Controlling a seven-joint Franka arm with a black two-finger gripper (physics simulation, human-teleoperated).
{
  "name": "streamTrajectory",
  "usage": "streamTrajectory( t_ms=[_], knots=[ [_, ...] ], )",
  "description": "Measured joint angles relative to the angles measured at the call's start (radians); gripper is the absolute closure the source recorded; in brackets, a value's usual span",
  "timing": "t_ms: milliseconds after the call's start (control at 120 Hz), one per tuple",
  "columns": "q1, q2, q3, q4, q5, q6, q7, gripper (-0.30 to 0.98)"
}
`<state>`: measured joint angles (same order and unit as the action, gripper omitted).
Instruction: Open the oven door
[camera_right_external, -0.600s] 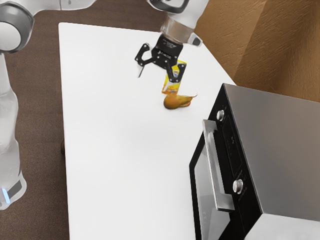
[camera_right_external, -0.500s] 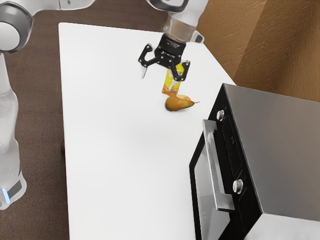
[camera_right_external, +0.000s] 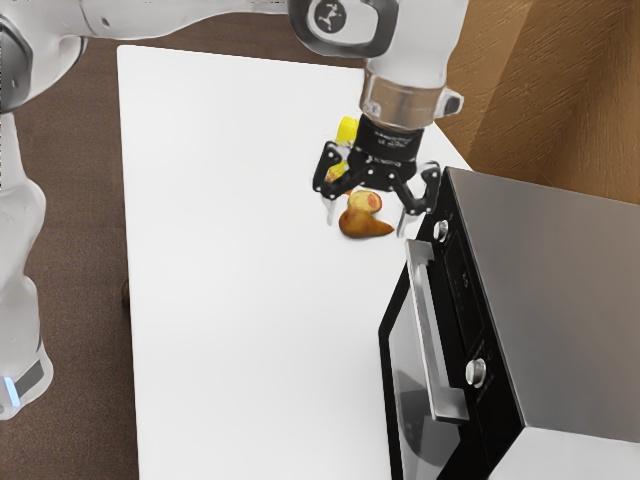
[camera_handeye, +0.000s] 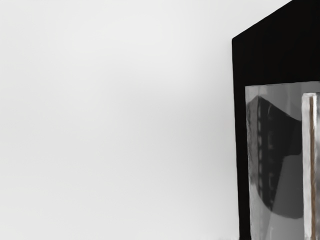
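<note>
We are holding our black two-finger gripper (camera_right_external: 367, 218) over the far part of the white table (camera_right_external: 240, 270), its jaws standing spread with nothing pinched between them. The black-fronted oven with a grey metal top (camera_right_external: 560, 290) is standing at the exterior view's right, and its black-framed glass door (camera_right_external: 404, 365) is staying shut. The long silver bar handle (camera_right_external: 432, 335) is running from near to far along the door, its far end lying near one of our fingertips; we cannot tell whether they are touching. Behind the gripper, a brown-orange pear (camera_right_external: 362, 226), a rounded yellow-red item (camera_right_external: 361, 202) and a partly hidden yellow item (camera_right_external: 347, 130) are showing. In the wrist view, a dark shape is showing in the door's glass.
</note>
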<state>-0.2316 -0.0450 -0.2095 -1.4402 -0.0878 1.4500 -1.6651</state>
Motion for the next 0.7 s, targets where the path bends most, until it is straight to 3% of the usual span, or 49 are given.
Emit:
streamTrajectory(
  t_ms=[325, 700],
  knots=[
    [-0.039, 0.073, -0.007, 0.006, 0.037, 0.116, 0.082, 0.0],
    [0.005, 0.058, 0.0, -0.056, 0.034, 0.186, 0.127, 0.0]
  ],
)
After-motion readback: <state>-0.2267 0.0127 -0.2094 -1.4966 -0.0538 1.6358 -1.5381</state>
